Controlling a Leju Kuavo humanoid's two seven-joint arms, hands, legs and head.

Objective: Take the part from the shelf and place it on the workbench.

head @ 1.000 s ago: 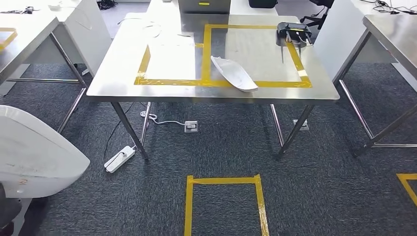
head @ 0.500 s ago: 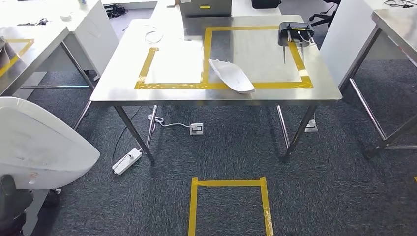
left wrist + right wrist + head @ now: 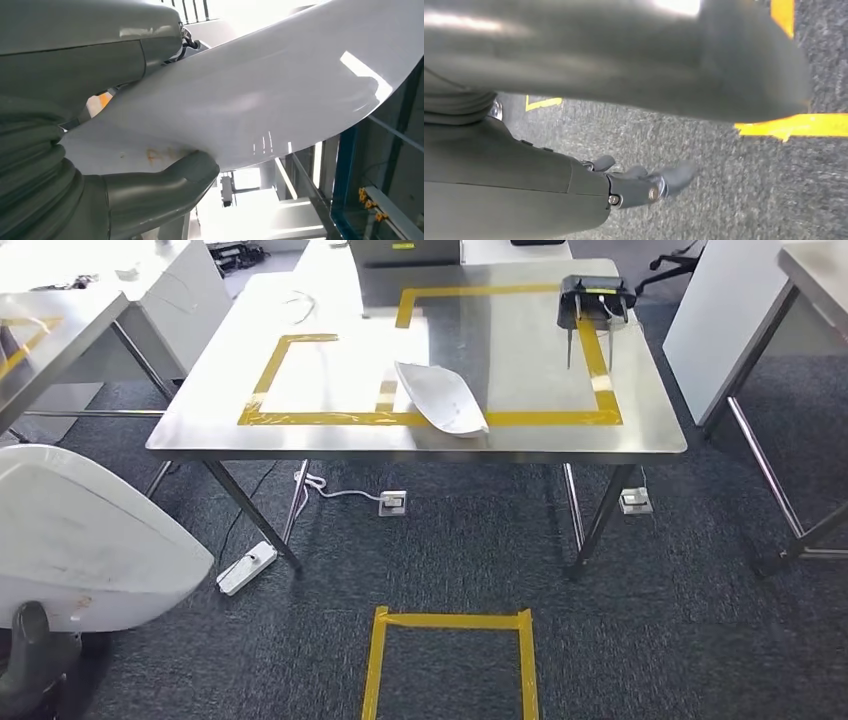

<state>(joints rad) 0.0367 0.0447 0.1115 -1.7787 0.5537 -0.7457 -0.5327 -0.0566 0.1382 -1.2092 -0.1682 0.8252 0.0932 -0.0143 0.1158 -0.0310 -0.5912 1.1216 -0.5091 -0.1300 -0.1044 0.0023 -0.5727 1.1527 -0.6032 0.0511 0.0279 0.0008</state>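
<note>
My left hand [image 3: 35, 652] grips a large curved white part [image 3: 85, 535] at the lower left of the head view. In the left wrist view the thumb [image 3: 155, 187] presses under the part's glossy shell [image 3: 260, 90]. Ahead stands the steel workbench [image 3: 560, 435], marked with yellow tape rectangles [image 3: 600, 380]. A second, smaller white part [image 3: 440, 398] lies on it across the tape near the front edge. My right hand [image 3: 644, 185] hangs over the grey carpet, fingers loosely apart and holding nothing.
A black device [image 3: 595, 295] sits at the bench's far right corner. A yellow tape square [image 3: 450, 620] marks the carpet in front of the bench. A power strip [image 3: 245, 568] lies by the left bench leg. Other tables stand left [image 3: 60, 330] and right [image 3: 815, 270].
The whole view has shifted: the camera has moved, and the workbench now sits a little more to the left and lower. The white part stays in my left hand.
</note>
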